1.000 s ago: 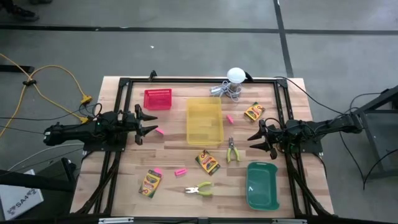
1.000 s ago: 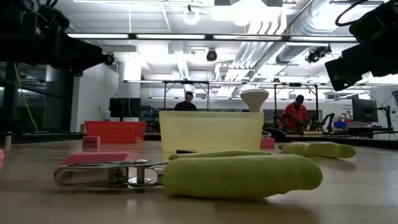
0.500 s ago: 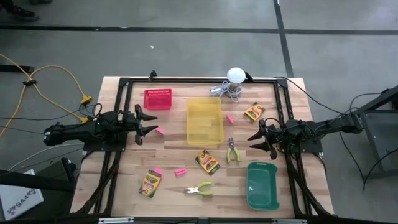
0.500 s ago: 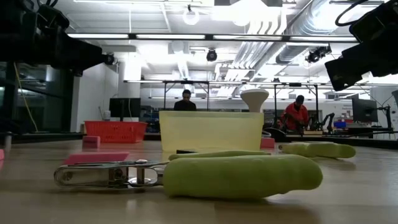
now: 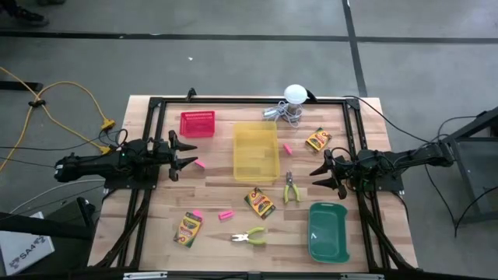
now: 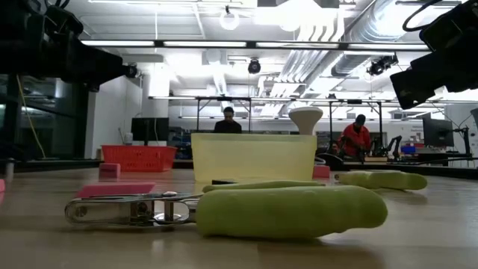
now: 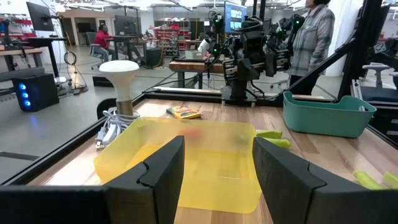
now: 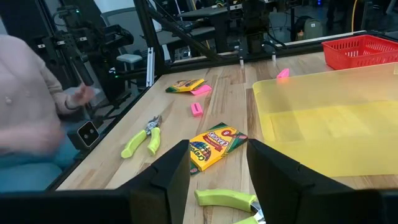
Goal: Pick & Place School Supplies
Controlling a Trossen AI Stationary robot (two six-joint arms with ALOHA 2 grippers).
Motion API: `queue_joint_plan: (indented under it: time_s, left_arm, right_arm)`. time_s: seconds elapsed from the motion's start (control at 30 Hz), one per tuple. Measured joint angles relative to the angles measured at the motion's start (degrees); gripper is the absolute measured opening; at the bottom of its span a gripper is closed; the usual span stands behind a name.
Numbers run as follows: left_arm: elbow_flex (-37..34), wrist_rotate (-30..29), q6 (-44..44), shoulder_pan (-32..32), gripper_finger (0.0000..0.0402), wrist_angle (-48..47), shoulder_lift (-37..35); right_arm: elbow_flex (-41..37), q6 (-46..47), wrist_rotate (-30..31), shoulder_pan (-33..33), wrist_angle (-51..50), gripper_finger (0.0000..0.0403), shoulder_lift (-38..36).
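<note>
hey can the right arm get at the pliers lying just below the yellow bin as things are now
Probably yes. The right gripper hangs open, holding nothing, beside the pliers, with only bare table between them. The yellow bin and the green bin both sit off that path.

The scene is lit brightly and evenly by ceiling lights, only faint shadows are cast on the table, and a person is rendered blurred.
</note>
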Motion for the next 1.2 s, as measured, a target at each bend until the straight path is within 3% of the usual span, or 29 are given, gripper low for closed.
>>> queue_joint_plan:
  time_s: [0.97, 1.2]
  left_arm:
    - [0.00, 0.00, 0.85, 0.00, 0.0184, -0.01, 0.01]
    - [1.58, -1.12, -7.56, 0.06, 0.0184, -3.41, 0.28]
  right_arm:
    - [0.00, 0.00, 0.00, 0.00, 0.00, 0.0149, 0.00]
    - [-0.01, -0.01, 0.02, 0.01, -0.02, 0.0149, 0.00]
